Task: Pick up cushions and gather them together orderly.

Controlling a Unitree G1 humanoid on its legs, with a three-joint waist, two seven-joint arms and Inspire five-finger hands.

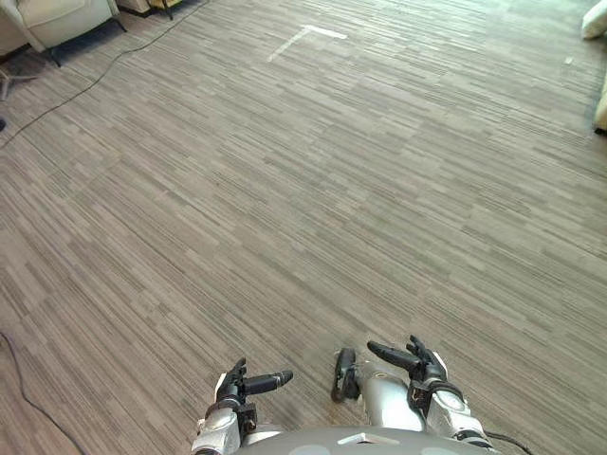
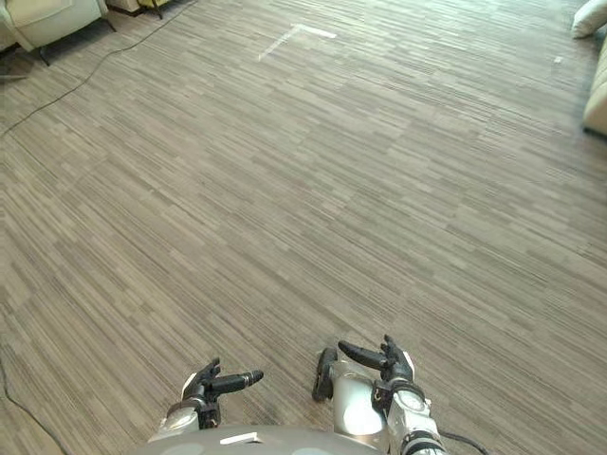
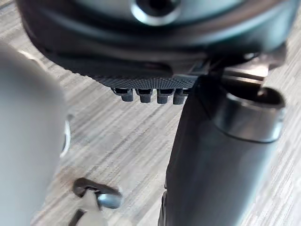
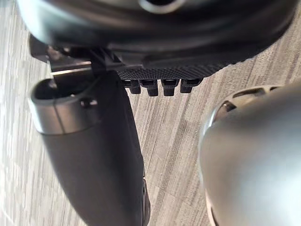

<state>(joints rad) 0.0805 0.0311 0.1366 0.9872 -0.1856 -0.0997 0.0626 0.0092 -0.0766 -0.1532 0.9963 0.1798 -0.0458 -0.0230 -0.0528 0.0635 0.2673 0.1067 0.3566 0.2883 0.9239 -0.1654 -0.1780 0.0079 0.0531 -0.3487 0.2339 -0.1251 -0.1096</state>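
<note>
A white cushion lies at the far right edge of the floor, with a beige cushion or sofa edge just in front of it. Both are far from my hands. My left hand hangs low at the near edge of the head views, thumb pointing inward and fingers straight, holding nothing. My right hand hangs beside it the same way, open and empty. In the wrist views, each palm faces bare floor past a relaxed thumb.
Grey-brown striped carpet floor stretches ahead. A pale armchair stands at the far left, with a thin black cable running across the floor from it. A white tape mark lies far ahead.
</note>
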